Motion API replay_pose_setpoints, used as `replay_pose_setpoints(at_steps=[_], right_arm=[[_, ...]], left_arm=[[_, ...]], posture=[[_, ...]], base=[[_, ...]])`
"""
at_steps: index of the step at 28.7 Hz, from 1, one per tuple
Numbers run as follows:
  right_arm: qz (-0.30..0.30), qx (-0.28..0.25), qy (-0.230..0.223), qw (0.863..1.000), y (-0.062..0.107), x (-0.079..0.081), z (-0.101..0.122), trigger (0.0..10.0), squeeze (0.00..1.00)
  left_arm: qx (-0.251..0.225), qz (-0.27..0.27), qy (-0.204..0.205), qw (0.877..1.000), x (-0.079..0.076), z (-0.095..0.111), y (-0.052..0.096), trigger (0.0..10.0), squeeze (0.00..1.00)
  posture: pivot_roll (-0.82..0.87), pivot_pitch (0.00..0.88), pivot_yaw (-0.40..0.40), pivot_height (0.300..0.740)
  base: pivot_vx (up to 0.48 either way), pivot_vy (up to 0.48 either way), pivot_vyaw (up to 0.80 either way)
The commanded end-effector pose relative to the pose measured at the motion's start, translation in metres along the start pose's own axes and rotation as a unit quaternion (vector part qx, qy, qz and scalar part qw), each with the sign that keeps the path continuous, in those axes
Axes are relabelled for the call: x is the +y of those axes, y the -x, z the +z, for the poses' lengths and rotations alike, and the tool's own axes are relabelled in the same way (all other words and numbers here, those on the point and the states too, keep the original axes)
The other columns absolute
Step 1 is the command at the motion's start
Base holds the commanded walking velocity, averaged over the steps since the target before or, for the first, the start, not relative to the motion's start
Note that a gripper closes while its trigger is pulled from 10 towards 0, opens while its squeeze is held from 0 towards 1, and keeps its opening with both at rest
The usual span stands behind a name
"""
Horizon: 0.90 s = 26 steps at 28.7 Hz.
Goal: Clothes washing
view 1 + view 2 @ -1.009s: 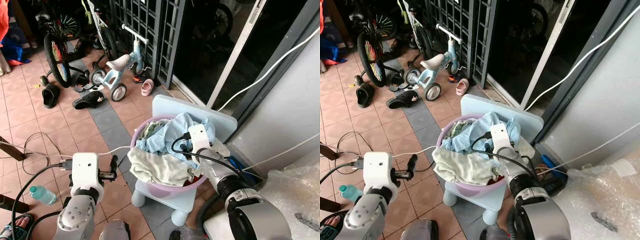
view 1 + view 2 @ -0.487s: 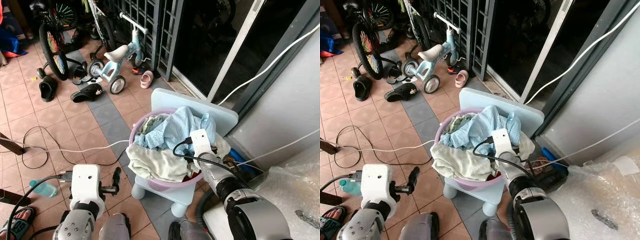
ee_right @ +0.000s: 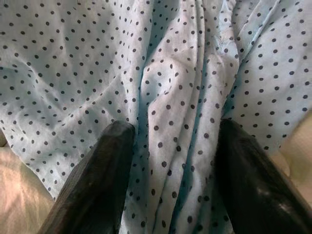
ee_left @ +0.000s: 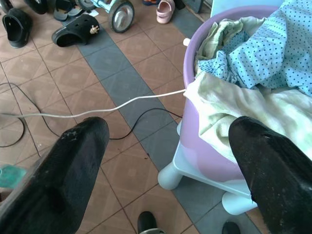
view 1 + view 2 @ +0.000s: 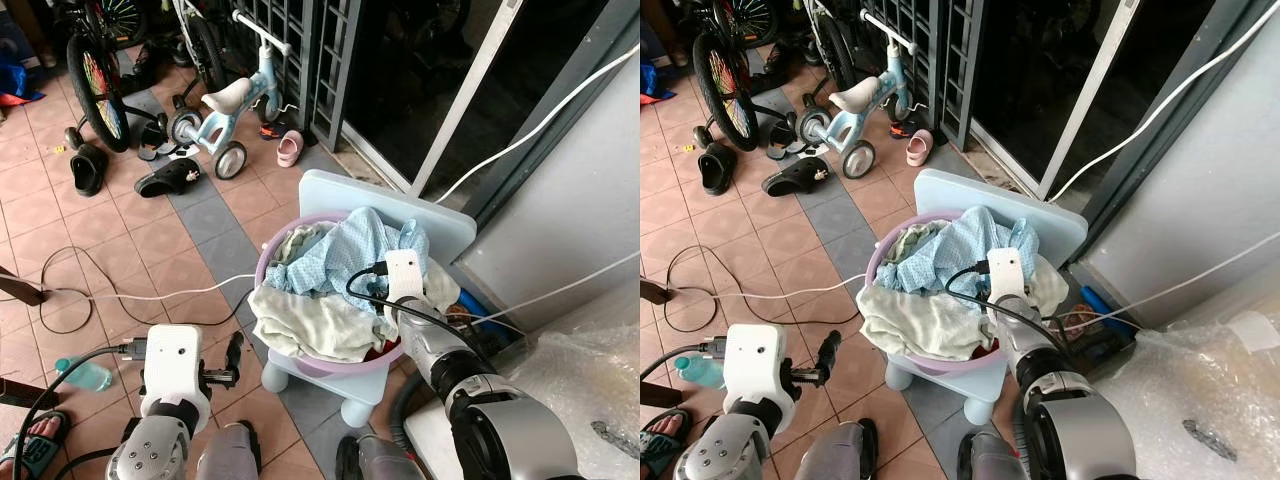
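A purple basin (image 5: 260,275) heaped with laundry stands on a light-blue plastic stool (image 5: 335,195). On top lies a pale-blue dotted garment (image 5: 345,250), and a cream cloth (image 5: 310,325) hangs over the front rim. My right gripper (image 3: 170,131) is down in the basin, open, its fingers (image 3: 102,170) pressed into the dotted garment with a fold bunched between them. Its white wrist box (image 5: 403,275) sits over the pile. My left gripper (image 5: 233,352) hovers open and with nothing in it, high over the floor to the left of the basin.
A white cable (image 5: 150,297) runs across the tiled floor to the basin. A plastic bottle (image 5: 85,373) lies at the left. A tricycle (image 5: 225,110), a bicycle (image 5: 95,80), sandals (image 5: 165,180) and a pink shoe (image 5: 288,148) crowd the far side. Bubble wrap (image 5: 590,390) is at the right.
The camera has shifted, sliding the floor clutter up in the picture. My left gripper has sunk a little beside the basin. The right gripper stays on the dotted garment.
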State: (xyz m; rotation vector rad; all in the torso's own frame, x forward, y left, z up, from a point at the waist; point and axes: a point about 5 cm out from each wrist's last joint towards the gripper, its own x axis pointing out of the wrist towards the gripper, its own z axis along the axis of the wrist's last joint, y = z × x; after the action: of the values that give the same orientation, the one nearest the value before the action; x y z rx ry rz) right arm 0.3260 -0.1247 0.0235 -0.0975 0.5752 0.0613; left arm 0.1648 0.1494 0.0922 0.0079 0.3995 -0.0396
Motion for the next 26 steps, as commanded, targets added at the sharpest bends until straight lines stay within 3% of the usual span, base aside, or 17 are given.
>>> replay_pose_setpoints(at_steps=[1,18,26], right_arm=[[0.0,-0.001,-0.01,1.0,-0.001,-0.002,0.002,0.0,0.0],[0.019,0.005,0.001,1.0,-0.001,-0.001,0.002,0.0,0.0],[0.051,-0.055,-0.025,0.997,0.0,-0.007,0.023,0.0,0.0]], left_arm=[[0.01,-0.001,0.002,1.0,0.001,-0.003,0.001,10.0,0.0],[0.002,0.004,0.0,1.0,0.0,-0.001,-0.006,10.0,0.0],[-0.01,0.001,0.002,1.0,-0.001,0.001,-0.015,10.0,0.0]], posture=[[0.15,0.167,-0.069,0.74],[0.14,0.146,-0.085,0.74],[0.13,0.109,-0.087,0.74]], base=[[0.0,0.0,0.0],[0.0,0.0,0.0],[0.0,0.0,0.0]])
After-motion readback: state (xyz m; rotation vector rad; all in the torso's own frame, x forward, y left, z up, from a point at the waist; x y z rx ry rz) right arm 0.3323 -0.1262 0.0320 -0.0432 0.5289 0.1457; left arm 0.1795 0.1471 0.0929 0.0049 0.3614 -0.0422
